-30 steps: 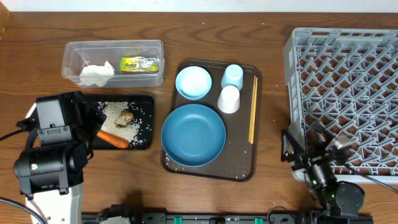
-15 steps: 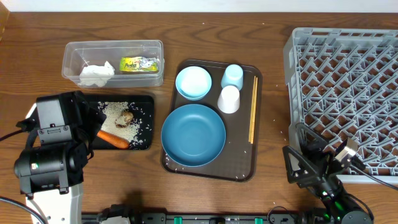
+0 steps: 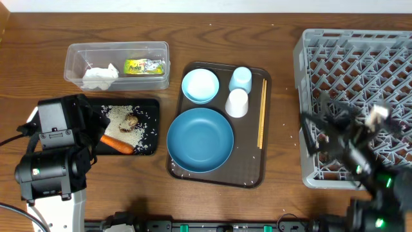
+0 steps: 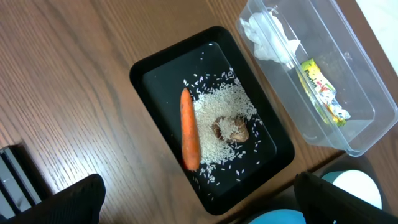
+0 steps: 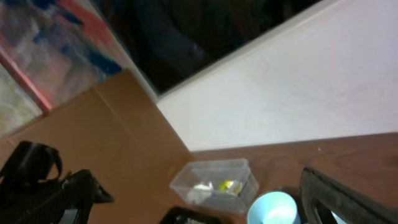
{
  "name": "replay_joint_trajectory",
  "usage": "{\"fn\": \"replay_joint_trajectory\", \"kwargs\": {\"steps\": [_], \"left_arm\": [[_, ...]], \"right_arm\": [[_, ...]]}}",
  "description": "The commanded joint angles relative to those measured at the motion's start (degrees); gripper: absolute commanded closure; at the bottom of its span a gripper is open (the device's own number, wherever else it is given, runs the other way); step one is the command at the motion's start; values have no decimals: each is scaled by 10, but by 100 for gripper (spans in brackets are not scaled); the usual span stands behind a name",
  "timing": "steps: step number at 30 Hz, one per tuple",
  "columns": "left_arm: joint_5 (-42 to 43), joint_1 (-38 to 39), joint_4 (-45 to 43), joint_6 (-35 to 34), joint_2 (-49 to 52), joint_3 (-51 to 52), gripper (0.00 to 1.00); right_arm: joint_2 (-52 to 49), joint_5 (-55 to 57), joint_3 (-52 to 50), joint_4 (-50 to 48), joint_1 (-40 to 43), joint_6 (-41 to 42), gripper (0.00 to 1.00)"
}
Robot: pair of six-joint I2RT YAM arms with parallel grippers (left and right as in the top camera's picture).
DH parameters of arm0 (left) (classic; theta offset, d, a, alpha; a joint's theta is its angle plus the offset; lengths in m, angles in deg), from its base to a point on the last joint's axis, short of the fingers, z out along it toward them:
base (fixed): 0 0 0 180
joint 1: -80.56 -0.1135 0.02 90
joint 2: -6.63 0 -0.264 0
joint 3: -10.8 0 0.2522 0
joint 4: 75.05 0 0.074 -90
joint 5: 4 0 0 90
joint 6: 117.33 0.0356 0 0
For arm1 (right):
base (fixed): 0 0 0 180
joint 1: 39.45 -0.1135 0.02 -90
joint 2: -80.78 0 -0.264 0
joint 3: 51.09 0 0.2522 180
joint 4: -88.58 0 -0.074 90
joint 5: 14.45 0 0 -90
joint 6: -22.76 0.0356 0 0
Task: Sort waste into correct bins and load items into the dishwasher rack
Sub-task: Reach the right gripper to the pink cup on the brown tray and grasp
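The left gripper (image 4: 199,196) is held wide open and empty, high up beside the left end of the black tray (image 3: 150,105), at the left of the counter (image 3: 38,26). The right gripper (image 3: 327,132) is also fully open with nothing between its fingers. It appears blurred in the overhead view, raised over the near left corner of the dishwasher rack (image 3: 360,58).

**Waste sorting: judged complete**
- The carrot (image 4: 189,137), the brown food lump (image 4: 230,130) and the loose rice grains (image 4: 217,102) are contained in the black tray.
- The crumpled wrapper (image 3: 145,66) and the white tissue (image 3: 100,76) are contained in the clear tub (image 3: 74,55), just beyond the black tray.
- No waste is seen on the dishes. A few pale specks on the serving tray (image 3: 254,174) are too small to identify.

**Rack loading: judged not started**
- The rack, at the right of the counter, is seen to hold nothing.
- All five items remain on the serving tray, between the bins and the rack.
- The large blue plate (image 3: 201,140) is placed at the near side and the pale-blue bowl (image 3: 200,85) at the far left.
- The pale-blue cup (image 3: 241,78) is placed far right, with the whitish-pink cup (image 3: 237,103) just in front of it.
- The chopsticks (image 3: 262,113) are laid along the right edge.
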Motion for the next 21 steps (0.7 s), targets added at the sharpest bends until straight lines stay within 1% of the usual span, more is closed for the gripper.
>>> {"fn": "replay_joint_trajectory", "kwargs": {"steps": [1, 4, 6, 7, 8, 11, 14, 16, 18, 21], "left_arm": [[-11, -2, 2, -1, 0, -2, 2], [-11, -2, 2, -1, 0, -2, 2], [-11, -2, 2, -1, 0, -2, 2], [-11, -2, 2, -1, 0, -2, 2], [-11, -2, 2, -1, 0, -2, 2], [-11, -2, 2, -1, 0, -2, 2], [-11, -2, 2, -1, 0, -2, 2], [-11, -2, 2, -1, 0, -2, 2], [-11, -2, 2, -1, 0, -2, 2], [-11, -2, 2, -1, 0, -2, 2]], "right_arm": [[-104, -63, 92, 47, -8, -113, 1], [-169, -56, 152, 115, -44, -176, 1], [-219, 8, 198, 188, -97, -225, 1], [-236, 47, 213, 216, -120, -242, 1], [-261, 108, 232, 252, -151, -265, 1], [-332, 320, 274, 330, -240, -306, 1], [-410, 462, 300, 355, -311, -307, 1], [-455, 512, 309, 353, -337, -306, 1], [-501, 542, 313, 336, -352, -300, 1], [-550, 544, 313, 320, -360, -277, 1]]}}
